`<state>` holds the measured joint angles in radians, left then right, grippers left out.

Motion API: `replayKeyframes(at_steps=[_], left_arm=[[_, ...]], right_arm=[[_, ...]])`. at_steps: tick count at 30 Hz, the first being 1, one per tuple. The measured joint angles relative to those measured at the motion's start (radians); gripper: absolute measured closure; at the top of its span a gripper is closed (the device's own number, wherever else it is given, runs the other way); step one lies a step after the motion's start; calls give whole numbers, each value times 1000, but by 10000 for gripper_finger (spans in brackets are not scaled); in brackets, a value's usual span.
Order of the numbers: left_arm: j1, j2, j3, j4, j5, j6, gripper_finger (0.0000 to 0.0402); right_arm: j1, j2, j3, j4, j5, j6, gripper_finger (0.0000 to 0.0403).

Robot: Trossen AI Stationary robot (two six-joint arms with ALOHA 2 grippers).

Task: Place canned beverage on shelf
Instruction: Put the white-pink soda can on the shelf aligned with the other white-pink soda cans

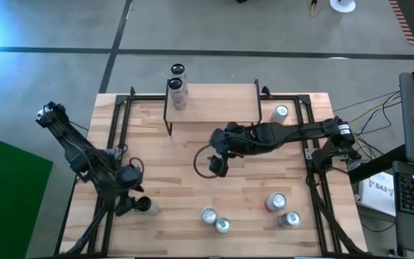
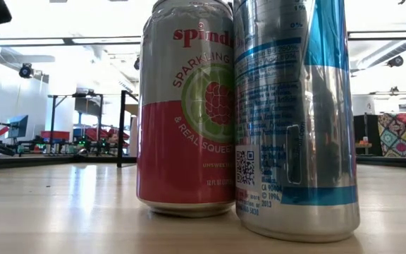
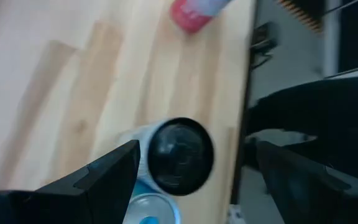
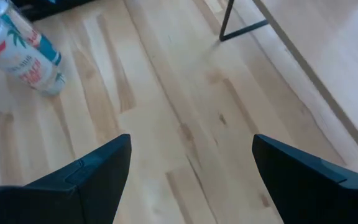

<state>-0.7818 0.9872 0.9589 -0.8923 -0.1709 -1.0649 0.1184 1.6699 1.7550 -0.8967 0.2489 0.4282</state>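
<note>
The shelf (image 1: 214, 103), a light wood board on thin black legs, stands at the table's far middle. Two cans (image 1: 177, 90) stand at its far left corner. My left gripper (image 1: 134, 203) is open near the table's near left. Its fingers are near a white can with a dark top (image 3: 179, 155), which also shows in the high view (image 1: 146, 206) and the right wrist view (image 4: 23, 53). My right gripper (image 1: 218, 164) is open and empty above the bare table, just in front of the shelf. The right wrist view shows the shelf's leg (image 4: 235, 25). My left gripper's fingers are near the can's top, coming from above at a slant. The right-hand finger in the left wrist view does not touch it; I cannot tell whether the left-hand finger does.
Two cans (image 1: 214, 219) stand near the near edge at the middle. A red can (image 1: 275, 203) and another (image 1: 288, 219) stand at the near right, and one can (image 1: 280, 113) at the far right. Two cans (image 2: 185, 106) fill the low view. Black frame rails (image 1: 113, 129) run along both table sides.
</note>
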Motion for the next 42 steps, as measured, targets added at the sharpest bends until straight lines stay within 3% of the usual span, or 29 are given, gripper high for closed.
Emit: replayKeyframes(at_steps=[4, 12, 20, 27, 35, 42], left_arm=[[-1, 124, 117, -146, -23, 0, 93], [0, 290, 209, -164, -10, -14, 93], [-3, 305, 206, -164, -3, -182, 92], [-3, 313, 209, -182, -10, -240, 90], [0, 323, 266, -215, -22, -227, 90], [4, 368, 352, -312, -44, -117, 90]], right_arm=[[-13, 0, -1, -24, -45, -47, 78], [1, 0, -4, -99, -47, -89, 78], [15, 0, -8, -94, -48, -169, 78], [19, -2, -32, -68, -44, -181, 78], [44, -63, -196, 21, -40, -106, 78], [48, -184, -408, 287, -46, -28, 78]])
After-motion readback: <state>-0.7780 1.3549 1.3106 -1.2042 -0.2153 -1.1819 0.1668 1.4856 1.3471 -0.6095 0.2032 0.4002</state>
